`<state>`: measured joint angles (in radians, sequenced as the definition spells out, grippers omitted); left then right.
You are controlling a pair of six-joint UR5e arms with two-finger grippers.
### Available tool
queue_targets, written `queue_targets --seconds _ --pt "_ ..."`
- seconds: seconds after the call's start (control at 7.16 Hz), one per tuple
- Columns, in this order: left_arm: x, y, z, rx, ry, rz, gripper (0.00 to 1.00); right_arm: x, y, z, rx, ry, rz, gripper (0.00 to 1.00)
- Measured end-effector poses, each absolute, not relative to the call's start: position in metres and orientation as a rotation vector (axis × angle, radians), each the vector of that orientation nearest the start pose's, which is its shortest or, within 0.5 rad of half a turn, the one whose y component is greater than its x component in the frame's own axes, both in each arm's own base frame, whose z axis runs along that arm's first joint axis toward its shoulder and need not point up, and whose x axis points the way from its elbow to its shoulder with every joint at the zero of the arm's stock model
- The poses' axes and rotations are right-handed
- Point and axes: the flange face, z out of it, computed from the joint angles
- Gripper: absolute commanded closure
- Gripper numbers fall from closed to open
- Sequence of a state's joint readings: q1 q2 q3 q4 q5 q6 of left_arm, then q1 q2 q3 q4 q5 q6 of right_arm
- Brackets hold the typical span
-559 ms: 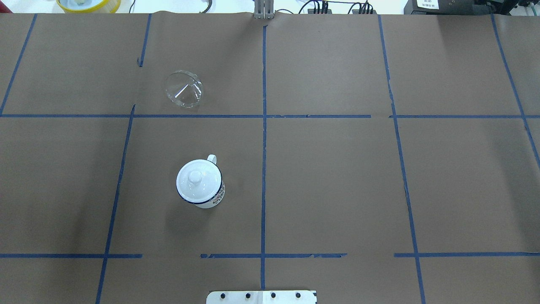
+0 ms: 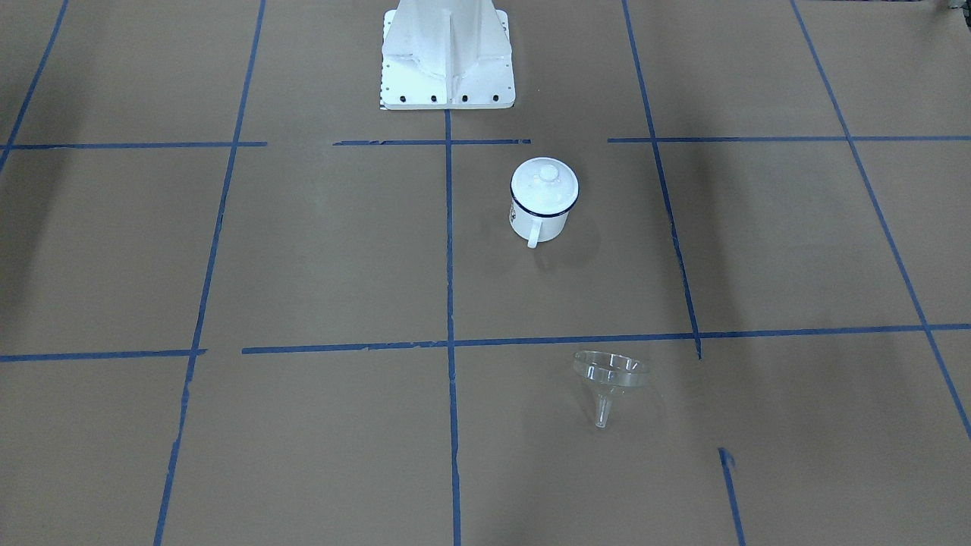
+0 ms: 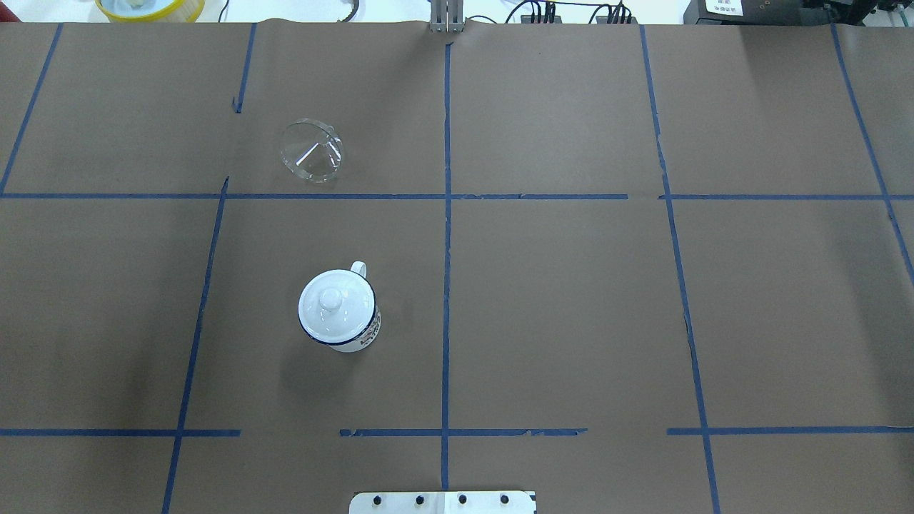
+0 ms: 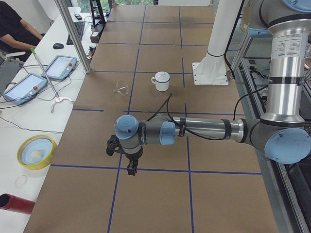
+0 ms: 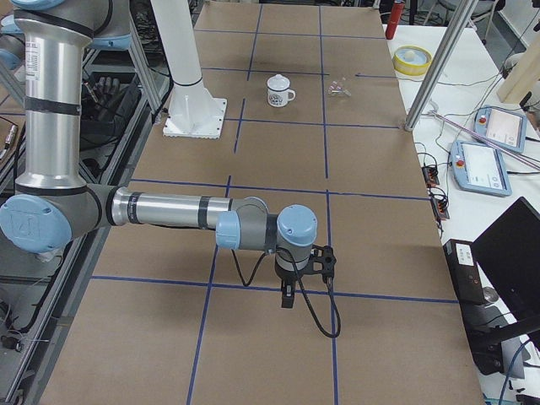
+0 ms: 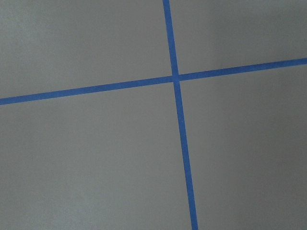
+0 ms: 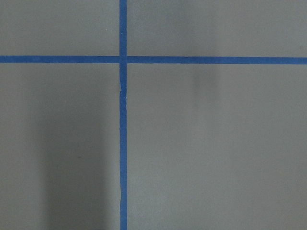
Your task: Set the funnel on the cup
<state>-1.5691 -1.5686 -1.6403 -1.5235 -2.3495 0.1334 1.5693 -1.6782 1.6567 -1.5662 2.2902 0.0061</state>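
Observation:
The clear funnel (image 3: 311,151) lies tilted on its side on the brown paper, left of the centre line and on the far side. It also shows in the front-facing view (image 2: 609,375). The white cup (image 3: 360,334) with a dark blue rim stands upright nearer the robot base, its handle (image 3: 358,268) pointing away. A round white knobbed lid (image 3: 335,307) sits on the cup. My left gripper (image 4: 130,167) and my right gripper (image 5: 287,295) hang far out at the table's two ends, seen only in the side views. They are both wide open.
The robot base plate (image 3: 443,502) sits at the near middle edge. Blue tape lines (image 3: 446,214) grid the brown paper. A yellow-rimmed dish (image 3: 150,7), cables and teach pendants (image 4: 22,87) lie beyond the table's far edge. A person (image 4: 14,29) sits there.

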Motion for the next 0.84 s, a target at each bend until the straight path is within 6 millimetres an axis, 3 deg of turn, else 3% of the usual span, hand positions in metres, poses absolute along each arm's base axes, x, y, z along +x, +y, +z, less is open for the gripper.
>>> queue_targets --seconds 0.14,0.42,0.7,0.84 --pt "-0.062 -0.505 0.608 0.104 0.772 0.138 0.0 0.067 -0.445 0.67 -0.019 -0.719 0.01 0.0" --pt "-0.054 -0.529 0.536 0.179 0.775 0.08 0.0 0.067 -0.445 0.67 -0.019 -0.719 0.011 0.0" --pt "-0.015 -0.524 0.446 0.247 0.808 0.042 0.0 0.067 -0.445 0.67 -0.019 -0.719 0.011 0.0" --pt "0.016 -0.512 0.409 0.25 0.838 0.03 0.0 0.067 -0.445 0.67 -0.019 -0.719 0.011 0.0"
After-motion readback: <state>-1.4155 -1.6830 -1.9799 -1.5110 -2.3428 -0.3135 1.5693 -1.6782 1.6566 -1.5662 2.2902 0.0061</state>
